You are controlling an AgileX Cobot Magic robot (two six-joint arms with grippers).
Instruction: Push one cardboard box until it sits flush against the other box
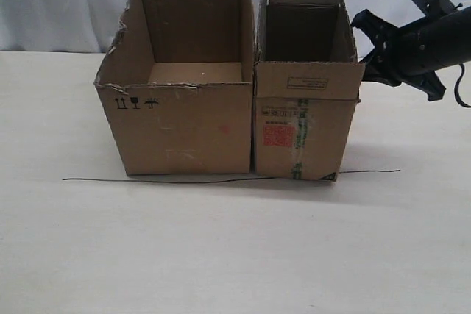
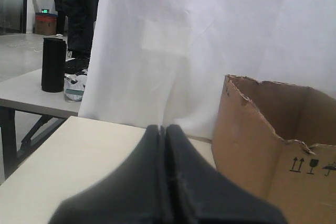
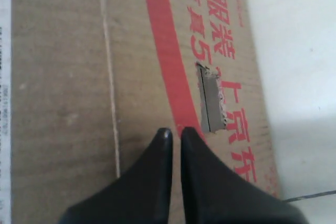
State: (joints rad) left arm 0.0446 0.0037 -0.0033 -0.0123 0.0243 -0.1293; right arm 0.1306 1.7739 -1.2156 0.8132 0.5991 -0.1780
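The cardboard box [image 1: 302,119], narrow and tall with a red label and a green tape stripe, stands right of the other box [image 1: 184,126]. Their facing sides meet with no visible gap. My right gripper [image 1: 372,42] hangs just off the cardboard box's right side, near its top. In the right wrist view its shut fingertips [image 3: 173,132] point at that red-printed side [image 3: 79,77]; I cannot tell whether they touch it. My left gripper [image 2: 163,128] is shut on nothing, above the table, with the other box's torn rim [image 2: 262,145] beside it. It is outside the exterior view.
A thin black line [image 1: 221,179] runs along the table [image 1: 221,255] in front of both boxes. A white curtain [image 1: 66,5] hangs behind. The left wrist view also shows a second table with a black cylinder [image 2: 53,64] and people far off.
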